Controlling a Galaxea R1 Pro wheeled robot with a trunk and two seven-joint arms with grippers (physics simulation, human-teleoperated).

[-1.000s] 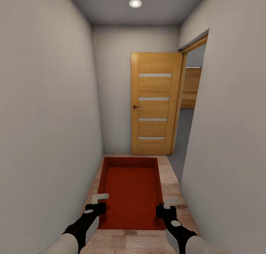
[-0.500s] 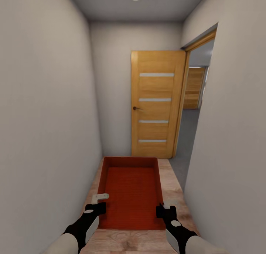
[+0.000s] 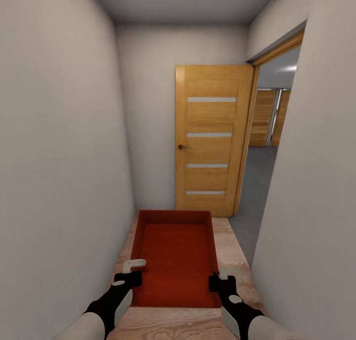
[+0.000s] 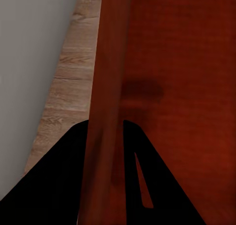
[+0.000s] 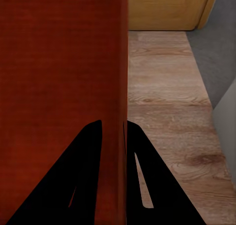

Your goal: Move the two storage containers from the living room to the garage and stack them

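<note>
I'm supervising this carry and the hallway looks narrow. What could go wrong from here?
Three risks, as I judge them. The storage container is held only by thin side walls, left gripper and right gripper each pinching one, so it might slip or tilt. The turn into the doorway is tight; a corner could clip the white wall. The open wooden door stands close ahead and could be bumped.

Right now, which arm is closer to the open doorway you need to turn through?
Right. The right gripper clamps the storage container wall on the side of the open doorway; the left gripper grips the other wall.
</note>
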